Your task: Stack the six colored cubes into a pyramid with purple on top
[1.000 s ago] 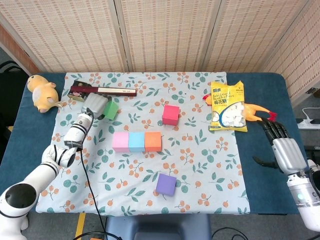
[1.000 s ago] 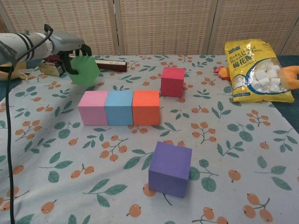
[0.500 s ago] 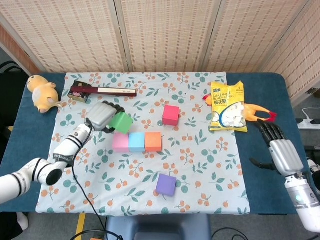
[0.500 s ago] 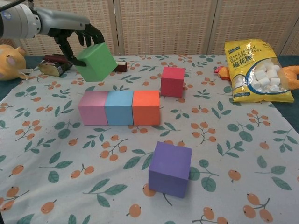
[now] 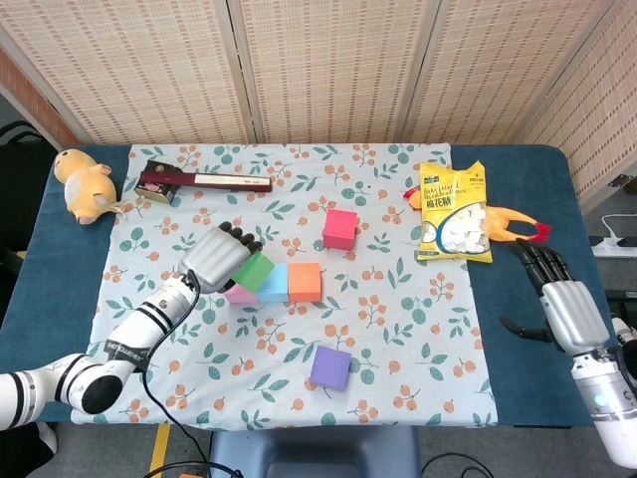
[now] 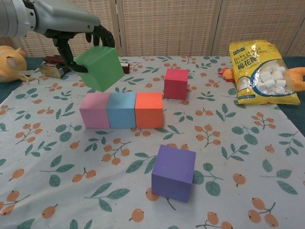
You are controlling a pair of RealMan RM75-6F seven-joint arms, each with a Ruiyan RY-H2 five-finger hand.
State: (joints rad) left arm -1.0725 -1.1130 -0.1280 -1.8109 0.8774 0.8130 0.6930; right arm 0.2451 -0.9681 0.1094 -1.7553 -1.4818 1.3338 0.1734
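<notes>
The left hand (image 6: 71,26) gripped the green cube (image 6: 99,67) from above, fingers wrapped over its top and sides, and held it tilted in the air above the pink cube (image 6: 95,110). In the head view the same hand (image 5: 219,254) and green cube (image 5: 253,271) overlapped the left end of the row.

The pink cube, the blue cube (image 6: 122,110) and the orange cube (image 6: 149,110) stood side by side, touching, in a straight row on the floral tablecloth (image 6: 238,157). The red cube (image 6: 176,83) sat alone just behind the right end of the row. The purple cube (image 6: 174,173) rested apart, nearer the front edge of the cloth.

The right hand (image 5: 565,299) lay over the blue table (image 5: 518,349) at the far right, beyond the cloth's edge. It held nothing, with its fingers extended and apart and its thumb out to the side.

A yellow bag of marshmallows (image 6: 262,71) lay at the back right, partly covering a rubber chicken (image 5: 513,221). A dark red box (image 5: 204,180) lay at the back left of the cloth. A yellow plush toy (image 5: 85,184) sat on the table's left edge.
</notes>
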